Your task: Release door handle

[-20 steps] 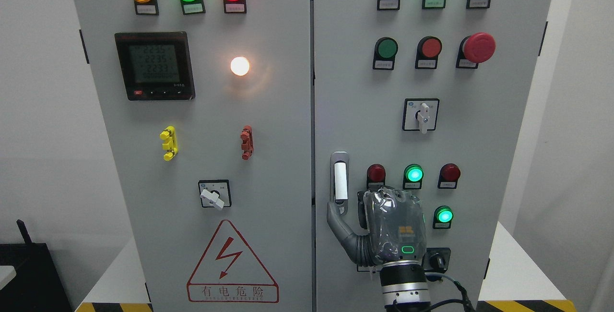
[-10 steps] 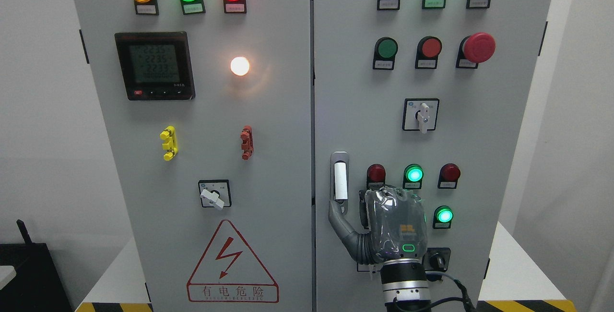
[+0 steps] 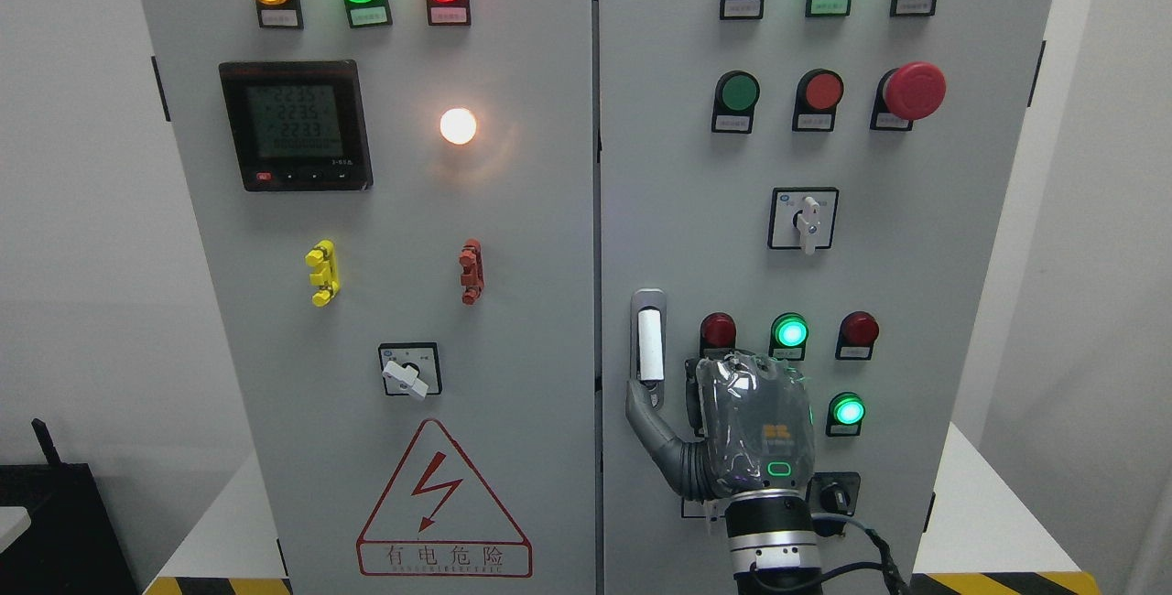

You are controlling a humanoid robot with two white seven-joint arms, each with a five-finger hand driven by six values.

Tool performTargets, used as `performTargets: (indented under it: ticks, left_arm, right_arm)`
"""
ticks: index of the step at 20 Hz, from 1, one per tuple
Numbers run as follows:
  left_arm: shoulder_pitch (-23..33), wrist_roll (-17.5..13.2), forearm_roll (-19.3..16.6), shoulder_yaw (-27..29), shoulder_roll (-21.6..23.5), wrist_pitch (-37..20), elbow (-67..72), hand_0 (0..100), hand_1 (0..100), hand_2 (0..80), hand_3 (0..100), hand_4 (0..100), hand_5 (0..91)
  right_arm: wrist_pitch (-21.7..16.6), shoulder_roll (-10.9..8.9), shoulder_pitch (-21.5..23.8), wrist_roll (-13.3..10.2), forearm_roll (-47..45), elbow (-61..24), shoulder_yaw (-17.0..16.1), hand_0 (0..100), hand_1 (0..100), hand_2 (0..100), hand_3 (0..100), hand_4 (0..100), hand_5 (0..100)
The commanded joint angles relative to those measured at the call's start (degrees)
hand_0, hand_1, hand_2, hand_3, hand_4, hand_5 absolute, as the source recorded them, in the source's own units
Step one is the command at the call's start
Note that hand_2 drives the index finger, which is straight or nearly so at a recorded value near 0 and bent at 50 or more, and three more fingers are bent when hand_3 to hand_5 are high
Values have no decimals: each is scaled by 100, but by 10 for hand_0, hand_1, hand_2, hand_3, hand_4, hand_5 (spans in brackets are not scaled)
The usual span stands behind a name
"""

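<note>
Door handle [image 3: 649,345]: upright on right cabinet door [image 3: 696,210], beside the centre seam.
Right robot hand [image 3: 732,421]: thumb tip touching handle's lower end; other fingers hidden, grip state cannot be told.
Progress: release unfinished; withdrawal remains.
Nearby: green lamp [image 3: 790,332].

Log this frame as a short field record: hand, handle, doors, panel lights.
right hand: in front of the right cabinet door, back of hand to camera, thumb reaching up-left
thumb tip: at the lower end of the door handle; contact cannot be told
other fingers: hidden behind the palm
door handle: upright, white grip in a metal frame, at the right door's left edge
doors: both look closed
left hand: not in view
green lamp: lit, just above the hand
emergency stop button: red, upper right
</note>
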Motion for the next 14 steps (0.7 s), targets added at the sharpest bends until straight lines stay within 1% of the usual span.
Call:
performTargets:
  ticks: [1, 14]
  left_arm:
    - [-150, -1, 0, 97, 0, 3, -1, 120, 389, 0, 0, 0, 0]
    - [-150, -1, 0, 97, 0, 3, -1, 120, 389, 0, 0, 0, 0]
  right_arm:
    - [10, 1, 8, -24, -28, 30, -8, 352, 165, 1000, 1000, 880, 919]
    - [10, 10, 8, -50, -46, 21, -105, 384, 154, 1000, 1000, 880, 919]
